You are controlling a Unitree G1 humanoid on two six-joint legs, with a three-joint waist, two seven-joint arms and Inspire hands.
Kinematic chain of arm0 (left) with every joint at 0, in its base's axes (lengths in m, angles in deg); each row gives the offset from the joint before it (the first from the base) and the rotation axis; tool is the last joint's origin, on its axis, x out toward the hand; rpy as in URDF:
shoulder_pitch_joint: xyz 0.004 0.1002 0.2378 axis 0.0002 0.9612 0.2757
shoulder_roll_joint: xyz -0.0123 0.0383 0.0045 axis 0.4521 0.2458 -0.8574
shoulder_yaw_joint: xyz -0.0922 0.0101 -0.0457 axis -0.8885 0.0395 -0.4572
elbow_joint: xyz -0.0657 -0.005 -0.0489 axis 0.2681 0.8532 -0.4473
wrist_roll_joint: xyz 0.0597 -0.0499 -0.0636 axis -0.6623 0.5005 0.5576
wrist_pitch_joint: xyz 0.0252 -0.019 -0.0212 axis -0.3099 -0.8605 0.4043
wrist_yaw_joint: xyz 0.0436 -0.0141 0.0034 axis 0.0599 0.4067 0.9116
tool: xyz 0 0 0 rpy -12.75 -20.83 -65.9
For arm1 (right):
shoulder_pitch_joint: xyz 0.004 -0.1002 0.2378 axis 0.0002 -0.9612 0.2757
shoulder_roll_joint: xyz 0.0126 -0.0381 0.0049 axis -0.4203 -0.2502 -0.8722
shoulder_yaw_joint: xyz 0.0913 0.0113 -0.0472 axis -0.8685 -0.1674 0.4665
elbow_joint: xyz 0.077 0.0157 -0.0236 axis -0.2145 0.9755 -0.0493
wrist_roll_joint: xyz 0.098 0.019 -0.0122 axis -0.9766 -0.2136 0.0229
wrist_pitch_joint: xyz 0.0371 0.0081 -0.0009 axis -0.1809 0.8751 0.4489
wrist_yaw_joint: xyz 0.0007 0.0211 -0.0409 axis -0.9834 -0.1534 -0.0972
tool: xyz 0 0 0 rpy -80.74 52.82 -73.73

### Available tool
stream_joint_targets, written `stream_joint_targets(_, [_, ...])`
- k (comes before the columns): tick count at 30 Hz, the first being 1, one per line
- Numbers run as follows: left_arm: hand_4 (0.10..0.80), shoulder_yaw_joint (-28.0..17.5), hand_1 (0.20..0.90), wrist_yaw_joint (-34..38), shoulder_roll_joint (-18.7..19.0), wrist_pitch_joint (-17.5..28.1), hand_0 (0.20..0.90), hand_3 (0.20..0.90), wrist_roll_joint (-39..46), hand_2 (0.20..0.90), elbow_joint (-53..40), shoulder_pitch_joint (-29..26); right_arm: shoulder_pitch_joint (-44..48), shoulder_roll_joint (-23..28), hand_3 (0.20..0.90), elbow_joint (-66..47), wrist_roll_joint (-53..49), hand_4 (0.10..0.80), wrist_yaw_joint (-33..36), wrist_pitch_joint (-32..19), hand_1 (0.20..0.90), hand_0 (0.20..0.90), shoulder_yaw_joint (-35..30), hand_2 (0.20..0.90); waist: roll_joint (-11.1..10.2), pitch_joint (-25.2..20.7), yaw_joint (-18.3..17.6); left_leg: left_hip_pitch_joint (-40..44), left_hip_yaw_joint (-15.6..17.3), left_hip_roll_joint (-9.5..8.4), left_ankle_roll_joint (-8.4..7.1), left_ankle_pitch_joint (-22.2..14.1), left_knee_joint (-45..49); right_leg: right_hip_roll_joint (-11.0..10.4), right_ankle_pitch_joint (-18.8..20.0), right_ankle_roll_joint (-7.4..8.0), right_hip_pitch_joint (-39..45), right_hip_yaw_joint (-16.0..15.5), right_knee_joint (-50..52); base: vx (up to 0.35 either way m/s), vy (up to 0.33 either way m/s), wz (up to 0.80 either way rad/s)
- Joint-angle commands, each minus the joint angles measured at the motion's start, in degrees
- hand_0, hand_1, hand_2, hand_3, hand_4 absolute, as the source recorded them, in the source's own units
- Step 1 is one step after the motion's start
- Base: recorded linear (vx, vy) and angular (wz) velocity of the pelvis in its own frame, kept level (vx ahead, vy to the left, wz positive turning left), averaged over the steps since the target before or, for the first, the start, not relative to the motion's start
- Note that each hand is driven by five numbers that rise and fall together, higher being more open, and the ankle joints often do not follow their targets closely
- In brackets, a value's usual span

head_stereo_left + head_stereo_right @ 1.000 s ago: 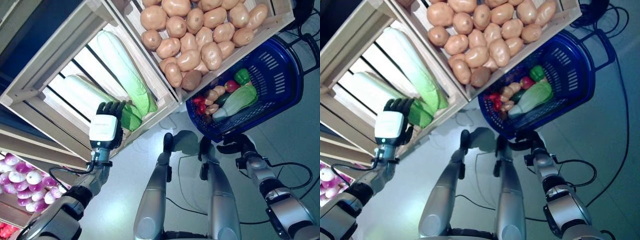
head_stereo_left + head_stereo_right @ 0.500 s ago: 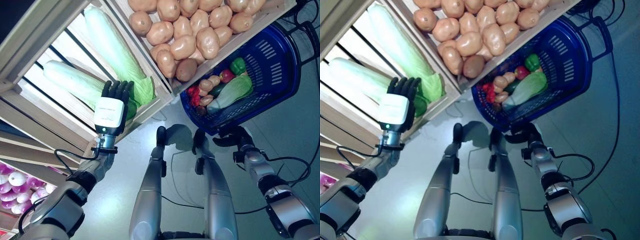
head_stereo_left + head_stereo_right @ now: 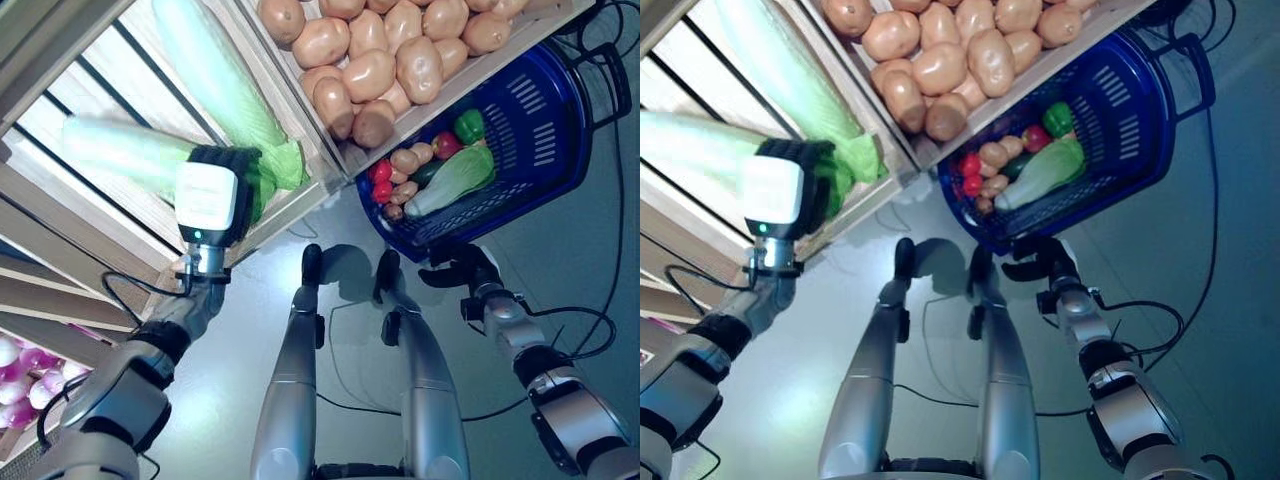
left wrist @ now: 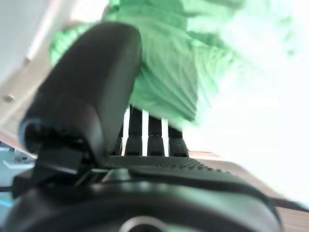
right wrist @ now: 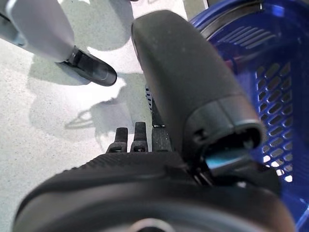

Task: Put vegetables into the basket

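Cabbages fill the slatted wooden crate point(image 3: 60, 215) at the robot's left: one long napa cabbage point(image 3: 215, 85) lies against the divider, and a second cabbage point(image 3: 120, 155) lies beside it with the left hand point(image 3: 208, 200) over its leafy green end. From the head views the fingers point(image 3: 232, 157) bend down onto the leaves, but only the white back of the hand is plain. The left wrist view adds more: the dark thumb point(image 4: 82, 92) presses against green leaf point(image 4: 169, 82), with the fingers curled on its other side, so the hand grips that cabbage.

Next to it, a crate of potatoes point(image 3: 385, 55) sits above the blue basket point(image 3: 555, 140), which already holds a cabbage, a green pepper point(image 3: 468, 126), red pieces and small potatoes. The right hand point(image 3: 462, 270) is open and empty by the basket's near rim; its wrist view shows the open fingers over the floor and the blue mesh point(image 5: 277, 121) off to the side, a detail too small to read from the head.
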Motion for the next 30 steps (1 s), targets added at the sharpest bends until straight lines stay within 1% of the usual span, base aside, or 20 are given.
stream_joint_targets(1, [0.400,-3.07,0.300,-0.65,0.34,-1.02,0.300,0.300,2.79,0.300,4.01,0.07,-1.55,2.37,0.900,-1.83,-3.24,0.800,3.23,-2.39,0.900,0.900,1.44,0.900,0.49,-0.18,-0.34,-2.16,-0.04,-1.15,-1.01,1.25,2.90,1.65,-0.47,-0.17,4.05,-0.23,1.09,0.000,0.000,0.00])
stream_joint_targets(7, [0.400,-4.89,0.300,-0.48,-0.25,-0.93,0.300,0.300,6.00,0.300,4.18,1.22,-1.49,1.96,0.900,-1.40,-3.01,0.800,3.29,-2.50,0.900,0.900,1.23,0.900,0.66,-0.18,-0.06,-1.64,0.06,-1.36,-1.12,1.38,2.18,1.55,-0.42,-0.13,4.73,-0.64,-0.04,-0.005,-0.009,0.06])
stream_joint_targets(13, [0.400,-7.91,0.300,3.84,-1.35,0.70,0.300,0.300,6.77,0.300,2.77,4.42,-2.33,1.78,0.900,-0.77,-2.69,0.800,3.70,-3.12,0.900,0.900,0.65,0.900,1.10,-0.18,0.52,-1.16,-0.08,-1.73,-1.06,1.48,1.53,1.35,-0.50,-0.17,5.15,-1.00,-0.61,0.002,-0.008,-0.02])
stream_joint_targets(19, [0.400,-10.37,0.300,7.46,-2.31,1.85,0.300,0.300,6.47,0.300,-1.47,8.44,-3.73,1.69,0.900,-1.41,-2.63,0.800,4.70,-3.31,0.900,0.900,0.08,0.900,1.78,-0.18,1.31,-0.76,-0.11,-2.04,-0.94,1.26,1.38,1.02,-0.91,-0.29,5.49,-1.41,-0.57,0.000,0.000,0.00])
stream_joint_targets(23, [0.400,-11.64,0.300,7.78,-2.16,3.09,0.300,0.300,4.67,0.300,-5.58,11.05,-5.30,1.36,0.900,-2.25,-2.03,0.800,4.91,-3.45,0.900,0.900,-0.66,0.900,1.98,-0.18,1.94,0.83,-0.26,-2.29,-0.83,1.28,0.47,0.60,-0.88,-0.16,7.13,-2.11,-1.49,0.025,-0.037,0.03])
stream_joint_targets(27, [0.400,-11.59,0.300,6.55,-2.54,2.91,0.300,0.300,4.78,0.300,-7.17,12.12,-5.31,1.06,0.900,-2.23,-1.61,0.800,5.15,-3.25,0.900,0.900,-1.02,0.900,2.20,-0.18,2.37,1.54,-0.25,-2.45,-0.81,1.63,-0.14,0.17,-0.58,-0.04,7.94,-2.70,-2.15,0.006,-0.010,0.01])
stream_joint_targets(28, [0.417,-11.57,0.326,6.06,-2.57,3.10,0.326,0.326,5.04,0.326,-7.43,12.41,-5.16,1.11,0.900,-1.90,-1.57,0.800,5.09,-3.24,0.900,0.900,-1.16,0.900,2.32,-0.18,2.48,1.62,-0.24,-2.48,-0.79,1.64,-0.14,0.07,-0.57,-0.02,8.02,-2.80,-2.12,0.000,0.000,0.00])
stream_joint_targets(29, [0.676,-11.50,0.714,5.66,-2.64,3.09,0.714,0.714,5.24,0.714,-7.48,12.57,-5.07,1.20,0.900,-1.77,-1.67,0.800,5.02,-3.10,0.900,0.900,-1.24,0.900,2.37,-0.18,2.55,1.64,-0.21,-2.49,-0.78,1.61,-0.05,0.05,-0.62,-0.04,8.03,-2.84,-2.01,0.030,-0.023,0.05])
stream_joint_targets(30, [0.800,-11.38,0.900,5.11,-2.58,2.96,0.900,0.900,5.51,0.900,-7.57,12.67,-4.88,1.25,0.900,-1.69,-1.83,0.800,4.97,-2.85,0.900,0.900,-1.31,0.900,2.39,-0.18,2.60,1.62,-0.18,-2.47,-0.75,1.54,0.08,0.07,-0.68,-0.08,8.01,-2.88,-1.88,0.027,-0.020,0.05])
